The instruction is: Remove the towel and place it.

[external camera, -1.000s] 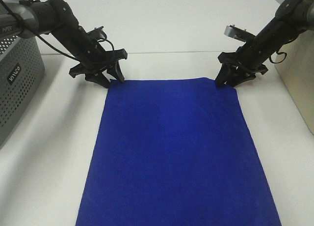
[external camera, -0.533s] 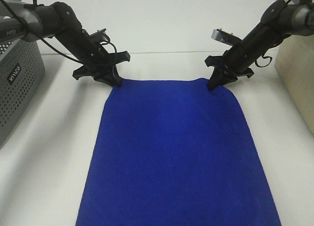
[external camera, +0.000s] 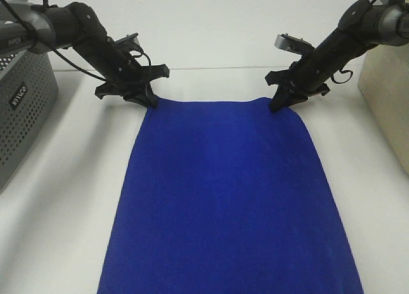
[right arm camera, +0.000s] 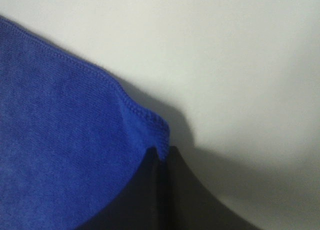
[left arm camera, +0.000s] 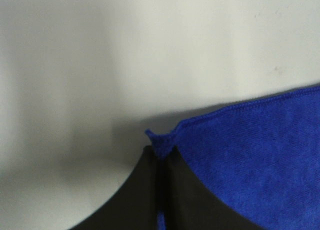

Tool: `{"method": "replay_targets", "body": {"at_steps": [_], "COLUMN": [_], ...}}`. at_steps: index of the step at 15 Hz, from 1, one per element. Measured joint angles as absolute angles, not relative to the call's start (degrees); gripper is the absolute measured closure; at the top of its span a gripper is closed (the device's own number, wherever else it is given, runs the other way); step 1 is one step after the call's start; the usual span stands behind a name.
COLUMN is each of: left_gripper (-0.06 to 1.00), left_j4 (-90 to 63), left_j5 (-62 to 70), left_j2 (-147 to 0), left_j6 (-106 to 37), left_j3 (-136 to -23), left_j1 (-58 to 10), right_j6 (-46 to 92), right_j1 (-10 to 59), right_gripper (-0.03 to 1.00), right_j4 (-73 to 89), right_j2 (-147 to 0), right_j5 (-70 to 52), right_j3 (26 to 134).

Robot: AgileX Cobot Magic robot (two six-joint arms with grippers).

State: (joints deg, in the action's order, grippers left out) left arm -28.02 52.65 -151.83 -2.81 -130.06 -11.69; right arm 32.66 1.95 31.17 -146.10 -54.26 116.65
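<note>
The royal-blue towel (external camera: 223, 192) lies spread flat on the white table, running from the middle back to the front edge of the view. My left gripper (external camera: 149, 102) is shut on the towel's far left corner; the left wrist view shows the corner (left arm camera: 161, 141) pinched between the closed black fingers (left arm camera: 145, 190). My right gripper (external camera: 276, 105) is shut on the far right corner, seen pinched in the right wrist view (right arm camera: 159, 140). Both corners are held just above the table. No white label shows.
A grey perforated basket (external camera: 19, 108) stands at the left edge of the table. A beige box (external camera: 386, 96) stands at the right edge. A seam (external camera: 217, 68) crosses the white table behind the grippers.
Both grippers closed on the towel's far corners and moved slightly inward and back. The far edge of the towel narrowed and shifted a little toward the back.
</note>
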Motion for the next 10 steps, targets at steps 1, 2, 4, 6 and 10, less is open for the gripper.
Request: {"method": "replay_targets", "body": {"at_steps": [1,2,4,6,10], "left_gripper": [0.94,0.94,0.94,0.94,0.94], "left_j4": [-27.96,-27.96,-27.96,-27.50,-27.10], "left_j5": [51.97,50.99,48.99,46.18,38.56], "left_j2": [-151.83,-151.83,-151.83,-151.83,-151.83], "left_j6": [-2.92,-3.32,-4.24,-4.81,-6.70], "left_j3": [-131.15,-132.30,-134.82,-136.71,-137.22], "left_j1": [-11.69,-11.69,-11.69,-11.69,-11.69], "right_j6": [33.40,34.32,35.75,37.36,41.31], "right_j1": [1.95,1.95,1.95,1.95,1.95], "right_gripper": [0.95,0.95,0.95,0.95,0.95], "right_j4": [30.88,30.88,31.17,31.57,35.07], "right_j2": [-145.93,-145.65,-145.30,-145.30,-145.30], "right_j5": [-51.97,-49.96,-46.93,-44.06,-37.01], "right_j3": [116.54,116.54,117.74,120.78,125.19]}}
